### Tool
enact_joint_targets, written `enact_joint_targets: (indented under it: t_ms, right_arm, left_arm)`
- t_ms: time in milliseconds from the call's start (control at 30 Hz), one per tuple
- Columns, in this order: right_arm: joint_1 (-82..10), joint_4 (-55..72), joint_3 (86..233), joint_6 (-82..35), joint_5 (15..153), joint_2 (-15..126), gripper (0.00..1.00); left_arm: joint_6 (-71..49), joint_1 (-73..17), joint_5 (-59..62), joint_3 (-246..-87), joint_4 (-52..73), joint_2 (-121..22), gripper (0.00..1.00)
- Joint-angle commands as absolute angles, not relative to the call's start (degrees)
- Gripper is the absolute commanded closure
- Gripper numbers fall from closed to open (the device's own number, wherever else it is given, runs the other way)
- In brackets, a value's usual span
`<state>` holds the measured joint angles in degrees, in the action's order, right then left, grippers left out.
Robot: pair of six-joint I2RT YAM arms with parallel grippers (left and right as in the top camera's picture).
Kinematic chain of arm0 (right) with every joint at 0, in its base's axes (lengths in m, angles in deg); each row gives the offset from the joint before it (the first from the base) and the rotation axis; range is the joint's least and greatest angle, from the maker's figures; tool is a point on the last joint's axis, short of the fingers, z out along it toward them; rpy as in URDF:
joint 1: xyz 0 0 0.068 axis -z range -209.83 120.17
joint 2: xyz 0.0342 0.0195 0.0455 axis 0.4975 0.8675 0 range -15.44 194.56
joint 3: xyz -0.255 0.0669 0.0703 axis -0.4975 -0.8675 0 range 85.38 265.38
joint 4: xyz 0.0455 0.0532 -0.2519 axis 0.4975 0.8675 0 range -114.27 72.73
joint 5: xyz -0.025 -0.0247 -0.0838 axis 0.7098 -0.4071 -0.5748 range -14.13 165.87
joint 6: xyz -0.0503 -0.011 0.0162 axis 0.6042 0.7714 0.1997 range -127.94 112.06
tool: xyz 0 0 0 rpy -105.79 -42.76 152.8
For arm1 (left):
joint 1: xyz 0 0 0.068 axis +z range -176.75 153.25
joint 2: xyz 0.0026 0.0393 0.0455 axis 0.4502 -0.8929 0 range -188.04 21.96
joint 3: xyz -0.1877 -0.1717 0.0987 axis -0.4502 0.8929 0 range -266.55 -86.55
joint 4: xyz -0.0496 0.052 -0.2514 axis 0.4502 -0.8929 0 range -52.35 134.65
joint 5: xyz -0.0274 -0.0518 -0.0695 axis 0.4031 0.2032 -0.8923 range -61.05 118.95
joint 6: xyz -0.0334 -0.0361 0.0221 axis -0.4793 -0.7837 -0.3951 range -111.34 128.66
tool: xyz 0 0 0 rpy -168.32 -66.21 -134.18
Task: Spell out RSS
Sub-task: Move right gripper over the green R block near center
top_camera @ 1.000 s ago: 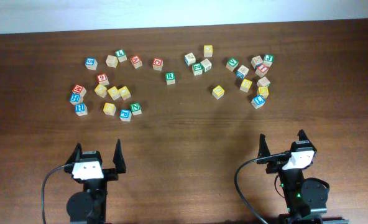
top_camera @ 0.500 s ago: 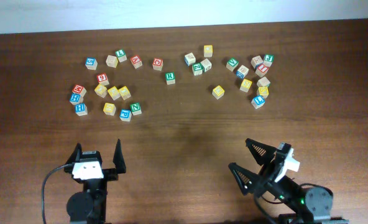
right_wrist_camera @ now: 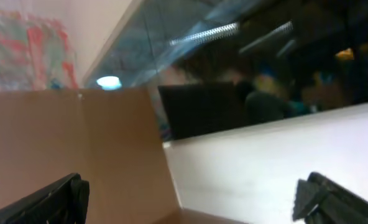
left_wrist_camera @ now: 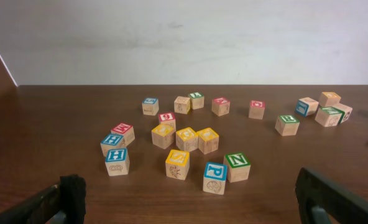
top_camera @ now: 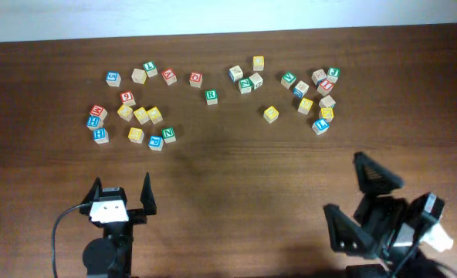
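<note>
We see both hands empty, fingers spread apart: our left hand sits low over the dark wooden worktop and our right hand is tilted at the near right. The small wooden cube with a green R sits mid-row. Yellow-faced wooden cubes lie on either side of it, their letters unreadable.

letter cubes: roughly 30, exact count unclear | pincers: 2 (left pincer, right pincer) | table: 1
</note>
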<state>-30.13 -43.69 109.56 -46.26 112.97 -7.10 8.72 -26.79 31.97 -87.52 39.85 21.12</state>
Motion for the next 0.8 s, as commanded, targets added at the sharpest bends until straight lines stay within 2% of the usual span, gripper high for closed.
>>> enact_joint_targets:
  t_ms: [0,100,233,333,467,533,633,767]
  right_arm:
    - [-29.8,-29.7,126.3,-28.2,120.2,7.3,0.02]
    - [-29.9,-16.1,140.2,-20.8,127.4,22.0,0.02]
    - [-33.9,-3.4,153.8,-13.3,126.8,37.1,0.02]
    - [-43.4,6.3,164.5,-7.9,115.2,49.7,0.02]
    - [-56.8,11.4,175.9,-7.9,84.7,64.1,0.02]
    - [-61.2,14.8,182.2,-7.9,75.2,71.6,0.02]
    - [-64.2,22.9,193.8,-8.0,69.2,83.5,0.02]
    - [-64.1,32.9,208.6,-8.0,68.3,98.8,0.02]
  left_arm:
    - [9.6,-27.1,31.3,-87.0,40.1,21.6,0.01]
    - [9.6,-27.1,31.3,-87.0,40.1,21.6,0.01]
    - [9.6,-27.1,31.3,-87.0,40.1,21.6,0.01]
    - [9.6,-27.1,31.3,-87.0,40.1,21.6,0.01]
    - [9.6,-27.1,31.3,-87.0,40.1,21.6,0.01]
    - [9.6,-27.1,31.3,-87.0,40.1,21.6,0.01]
    - [9.6,-27.1,31.3,-87.0,40.1,21.6,0.01]
    - [9.6,-27.1,31.3,-87.0,40.1,21.6,0.01]
